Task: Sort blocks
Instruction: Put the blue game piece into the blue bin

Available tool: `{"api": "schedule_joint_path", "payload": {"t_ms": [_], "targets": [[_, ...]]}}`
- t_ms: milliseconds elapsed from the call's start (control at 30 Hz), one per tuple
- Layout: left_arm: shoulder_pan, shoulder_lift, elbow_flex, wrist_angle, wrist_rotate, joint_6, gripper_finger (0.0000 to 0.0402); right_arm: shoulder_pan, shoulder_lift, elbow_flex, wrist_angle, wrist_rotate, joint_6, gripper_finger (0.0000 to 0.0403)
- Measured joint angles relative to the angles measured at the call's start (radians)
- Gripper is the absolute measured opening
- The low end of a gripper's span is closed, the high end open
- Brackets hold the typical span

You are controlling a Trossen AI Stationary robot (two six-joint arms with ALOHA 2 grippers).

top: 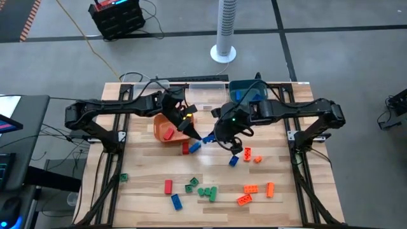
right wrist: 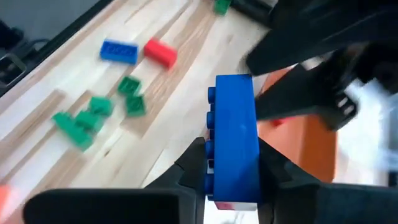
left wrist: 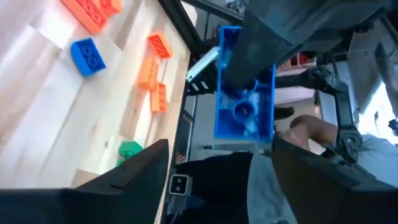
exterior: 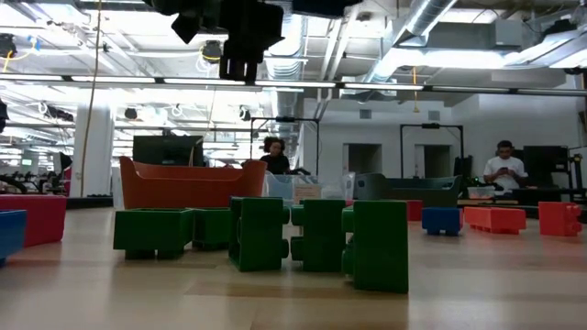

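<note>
Two right fingers clench a studded blue brick; left fingers spread, released.

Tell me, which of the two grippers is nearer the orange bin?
Left. The left gripper, open, sits at the orange bin's edge; the right gripper, holding a blue block, is farther off toward the table's middle.

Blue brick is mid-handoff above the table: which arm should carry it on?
Right, probably. The right claw is closed on the blue brick, while the left claw stands open around it, and the teal bin lies on the right arm's side.
</note>
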Motion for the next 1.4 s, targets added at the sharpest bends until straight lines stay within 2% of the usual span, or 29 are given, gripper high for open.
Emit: {"api": "schedule_joint_path", "payload": {"t_ms": [167,367,467,667,733,967,1200,1400], "targets": [[0.009,-0.002,0.000,-0.004,-0.035,0.008,0.0281,-0.115,0.001,-0.005,-0.224,0.071,0.071,0.0094],[-0.044,-0.002,0.000,-0.043,-0.196,0.063,0.0273,-0.353,0.001,-0.078,-0.265,0.075,0.150,0.0095],[-0.086,-0.015,0.000,-0.103,-0.333,0.103,0.0272,-0.480,0.000,-0.128,-0.222,0.076,0.200,0.0095],[-0.179,-0.096,0.000,-0.289,-0.713,0.154,0.0272,-0.700,0.001,-0.195,-0.207,0.078,0.348,0.0096],[-0.204,-0.133,0.000,-0.341,-0.791,0.153,0.0272,-0.762,0.005,-0.206,-0.210,0.088,0.401,0.0096],[-0.278,-0.216,0.000,-0.513,-0.918,0.127,0.0272,-0.896,0.088,-0.206,-0.197,0.093,0.429,0.0101],[-0.465,-0.220,0.000,-0.616,-0.970,0.213,0.0272,-0.904,0.250,-0.206,-0.198,0.093,0.395,0.0114],[-0.606,-0.227,0.000,-0.698,-0.971,0.041,0.0272,-0.886,0.318,-0.207,-0.180,0.087,0.375,0.0146]]}}
